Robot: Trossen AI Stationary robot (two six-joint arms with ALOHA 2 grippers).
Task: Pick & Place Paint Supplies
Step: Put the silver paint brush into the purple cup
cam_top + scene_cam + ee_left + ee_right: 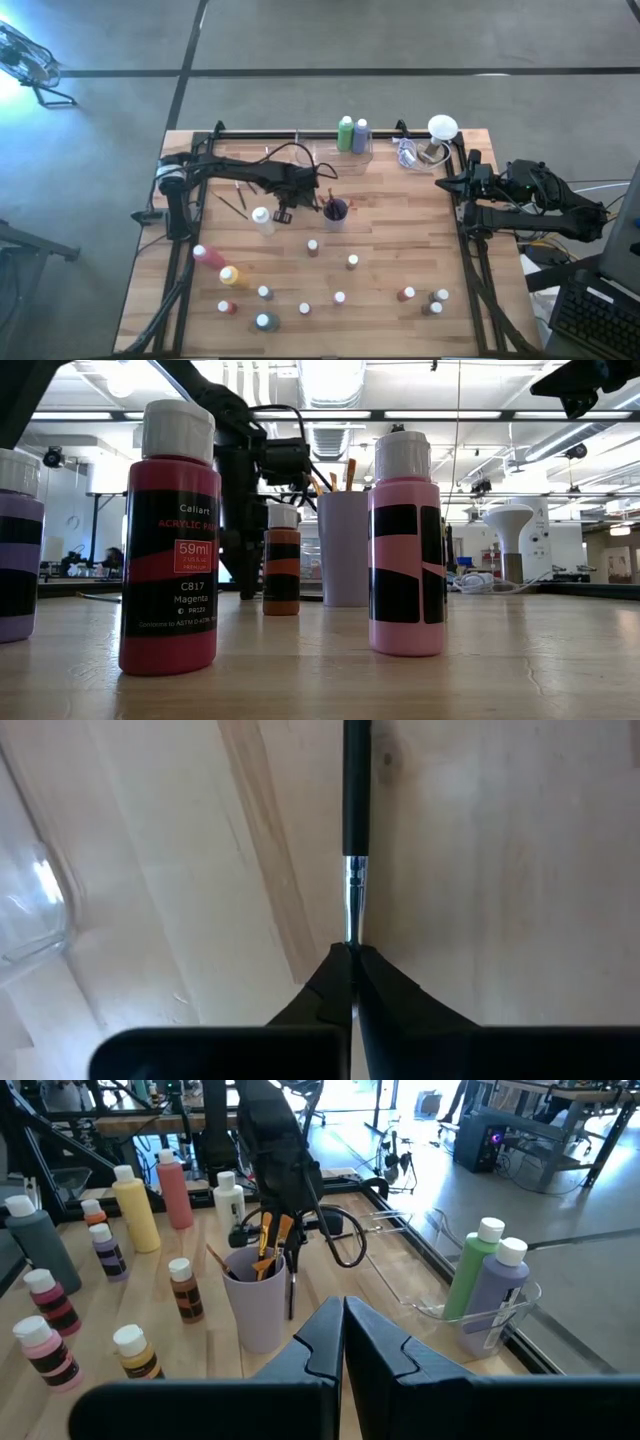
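Observation:
My left gripper (322, 194) points steeply down beside the purple cup (335, 211), which holds several brushes, and is shut on a thin paintbrush (355, 810) with a black handle and a metal ferrule. Loose brushes (236, 196) lie flat on the wood to the left. Small paint bottles (340, 297) stand upright across the near half of the table. A pink bottle (209, 255) and a yellow one (230, 275) stand near the left edge. My right gripper (345, 1315) is shut on nothing and hangs raised at the table's right edge. My left gripper pinches the paintbrush's metal ferrule end (352, 932) between its two fingertips, coming from above at a steep slant. The black handle (356, 780) runs straight on from the fingertips over the wood. Whether the handle lies on the table, I cannot tell.
A clear bin (352, 150) at the far edge holds a tall green bottle (345, 133) and a tall purple one (361, 135). A white bottle (262, 220) stands just left of the cup. A white lamp-like thing (442, 128) stands at the far right.

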